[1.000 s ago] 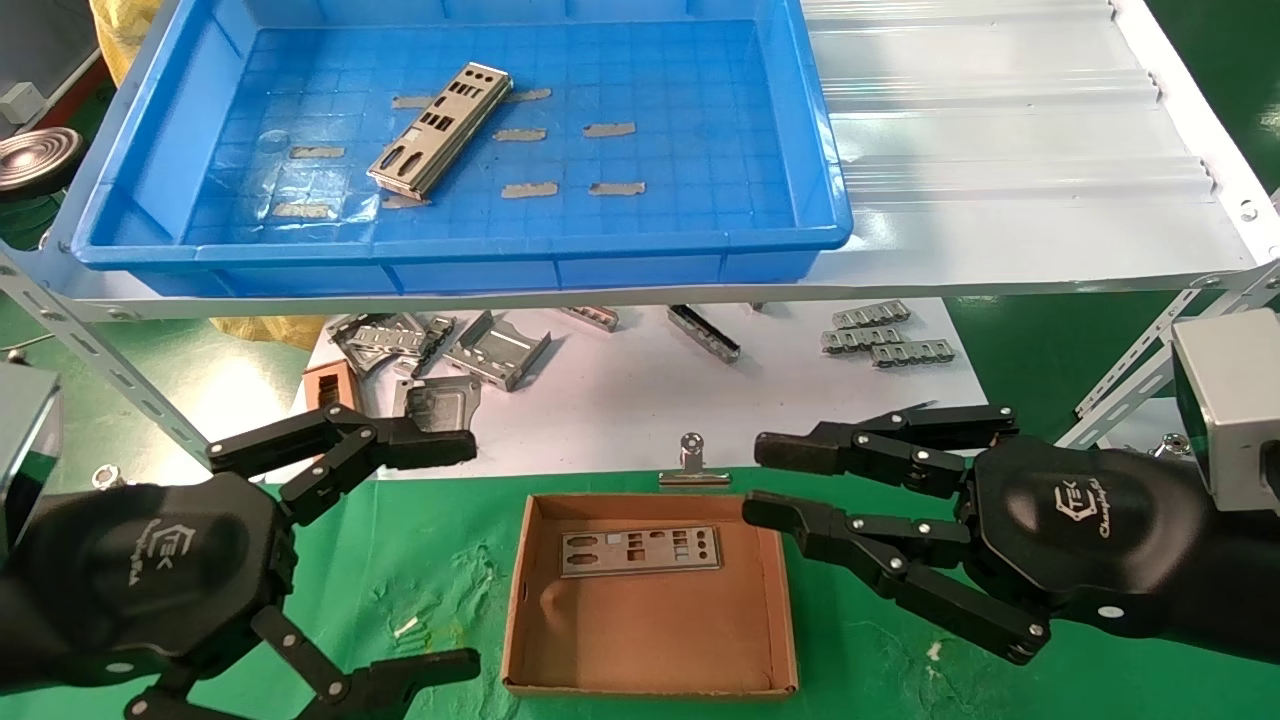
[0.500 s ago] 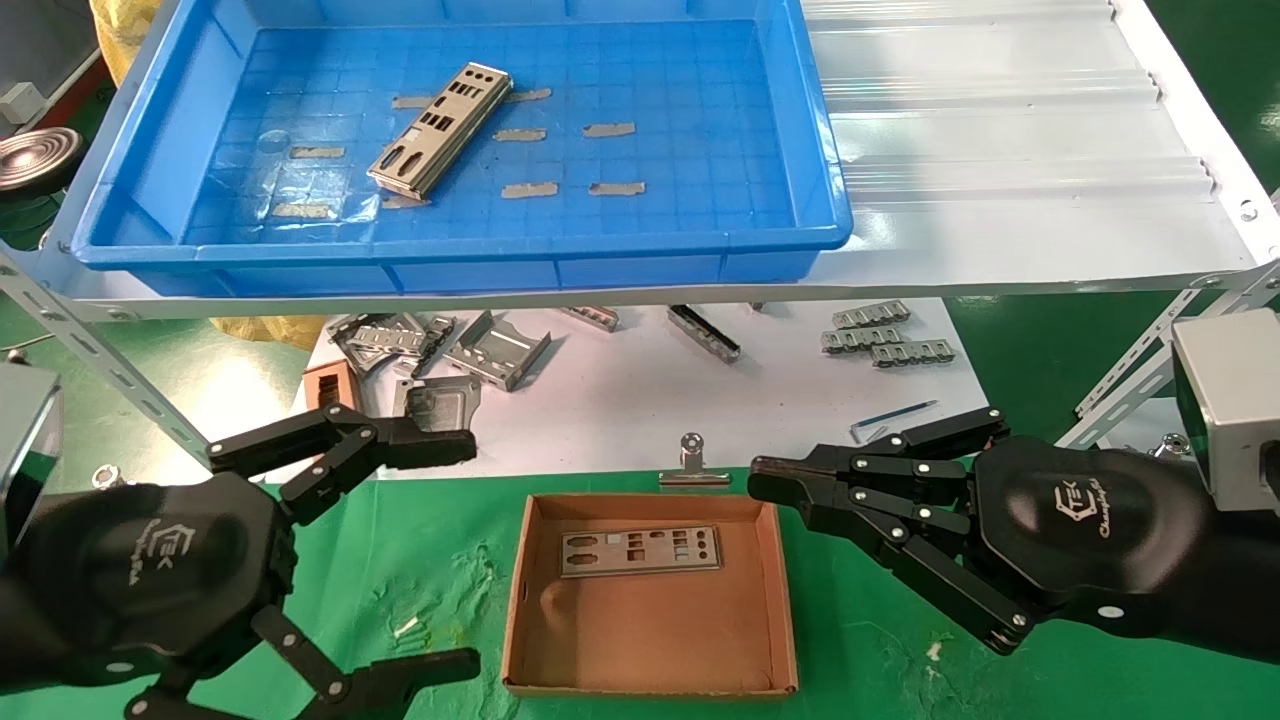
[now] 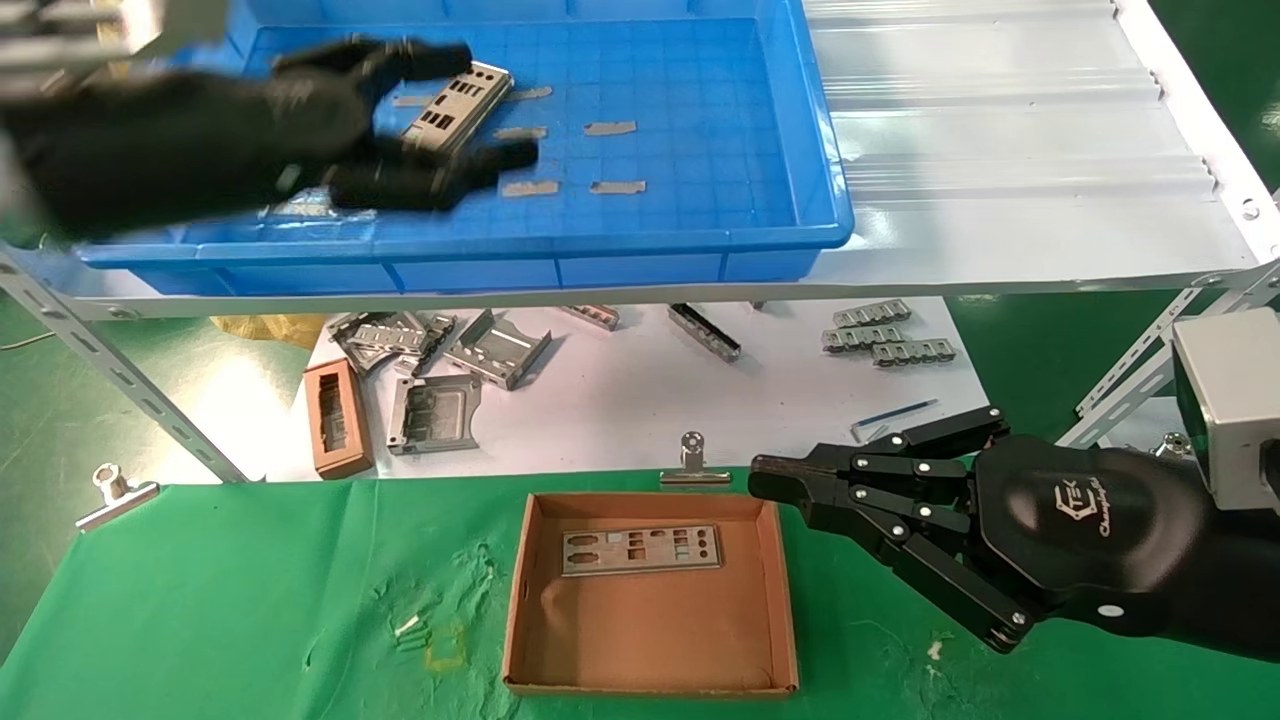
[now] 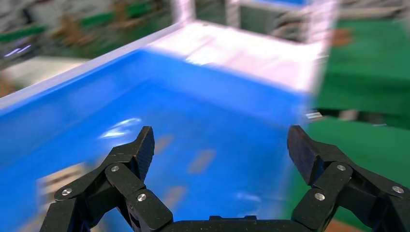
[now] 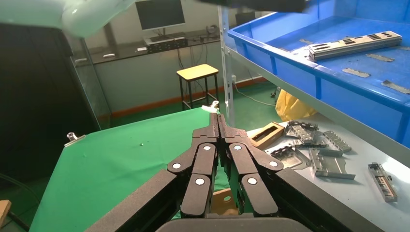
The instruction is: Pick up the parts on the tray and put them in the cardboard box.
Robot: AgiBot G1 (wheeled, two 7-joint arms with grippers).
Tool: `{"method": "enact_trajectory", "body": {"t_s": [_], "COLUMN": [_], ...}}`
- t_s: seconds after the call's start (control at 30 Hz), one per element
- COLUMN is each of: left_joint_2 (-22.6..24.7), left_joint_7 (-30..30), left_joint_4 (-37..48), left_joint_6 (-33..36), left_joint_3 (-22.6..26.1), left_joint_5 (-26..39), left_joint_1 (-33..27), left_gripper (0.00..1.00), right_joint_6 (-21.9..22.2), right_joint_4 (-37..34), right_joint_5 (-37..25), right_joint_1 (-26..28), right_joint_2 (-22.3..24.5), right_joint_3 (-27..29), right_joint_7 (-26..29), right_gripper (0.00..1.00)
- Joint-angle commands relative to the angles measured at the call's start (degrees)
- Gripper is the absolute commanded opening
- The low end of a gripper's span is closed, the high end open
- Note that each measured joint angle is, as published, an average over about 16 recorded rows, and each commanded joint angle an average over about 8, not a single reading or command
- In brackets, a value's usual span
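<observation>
A silver plate with cutouts lies tilted in the blue tray on the upper shelf; it also shows in the right wrist view. My left gripper is open above the tray, the plate outside its two fingers, beyond the left one, not gripping it. In the left wrist view the open fingers hover over the blue floor. Another plate lies flat in the cardboard box on the green mat. My right gripper is shut and empty, just right of the box's far corner.
Under the shelf a white sheet holds bent grey brackets, ridged strips and a small narrow brown box. Binder clips sit at the mat's far edge. Slanted shelf struts stand at both sides.
My left arm has swung up from the near left of the mat to the blue tray and now has the plate off to one side, still open. The right gripper closed earlier and has stayed put.
</observation>
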Motion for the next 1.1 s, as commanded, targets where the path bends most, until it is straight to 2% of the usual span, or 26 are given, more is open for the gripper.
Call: {"method": "enact_trajectory", "body": {"t_s": [0.03, 0.2, 0.4, 0.43, 0.67, 0.7, 1.03, 1.1], "left_joint_2": [3.14, 9.31, 14.32, 14.86, 16.75, 16.88, 17.17, 17.39], "left_joint_7": [-0.12, 1.1, 2.01, 2.1, 1.69, 1.59, 1.49, 1.48], "left_joint_4": [6.32, 20.14, 31.46, 32.72, 38.75, 39.36, 42.76, 43.1], "left_joint_6": [-2.55, -8.01, -13.92, -14.54, -16.01, -16.15, -18.48, -19.57], "left_joint_3": [1.98, 4.54, 6.37, 6.47, 6.48, 6.5, 6.47, 6.46], "left_joint_5": [4.38, 9.7, 13.24, 13.45, 13.56, 13.58, 13.57, 13.57], "left_joint_1": [-5.15, -12.35, -17.19, -17.66, -19.2, -19.28, -19.33, -19.3], "left_gripper": [1.0, 1.0, 1.0, 1.0, 1.0, 1.0, 1.0, 0.86], "right_joint_6": [0.0, 0.0, 0.0, 0.0, 0.0, 0.0, 0.0, 0.0], "right_joint_4": [0.0, 0.0, 0.0, 0.0, 0.0, 0.0, 0.0, 0.0], "right_joint_5": [0.0, 0.0, 0.0, 0.0, 0.0, 0.0, 0.0, 0.0], "right_joint_1": [0.0, 0.0, 0.0, 0.0, 0.0, 0.0, 0.0, 0.0], "right_joint_2": [0.0, 0.0, 0.0, 0.0, 0.0, 0.0, 0.0, 0.0], "right_joint_3": [0.0, 0.0, 0.0, 0.0, 0.0, 0.0, 0.0, 0.0], "right_joint_7": [0.0, 0.0, 0.0, 0.0, 0.0, 0.0, 0.0, 0.0], "right_gripper": [0.0, 0.0, 0.0, 0.04, 0.91, 0.99, 1.0, 1.0]}}
